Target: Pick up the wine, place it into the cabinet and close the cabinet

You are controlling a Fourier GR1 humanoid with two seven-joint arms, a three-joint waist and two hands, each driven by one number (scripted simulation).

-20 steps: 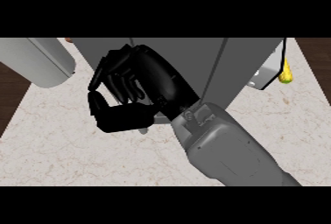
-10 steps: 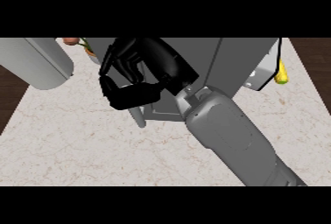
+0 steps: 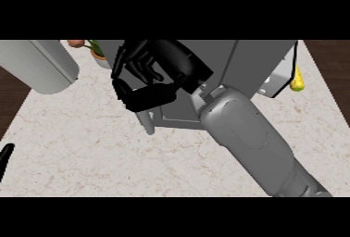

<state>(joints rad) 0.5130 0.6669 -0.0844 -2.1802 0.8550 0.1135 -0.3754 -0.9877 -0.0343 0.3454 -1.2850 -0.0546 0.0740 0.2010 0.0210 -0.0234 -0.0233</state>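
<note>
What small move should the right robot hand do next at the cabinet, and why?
Probably a short push further toward the cabinet, to bring its door shut. The right robot hand is against the front of the grey cabinet with its fingers curled, no wine shows in it, and the door's handle still sticks out over the counter.

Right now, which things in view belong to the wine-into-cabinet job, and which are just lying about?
Job: cabinet; right hand over its front. No wine visible.
Lying about: grey cylinder; potted plant; yellow item by the cabinet's right side.
</note>
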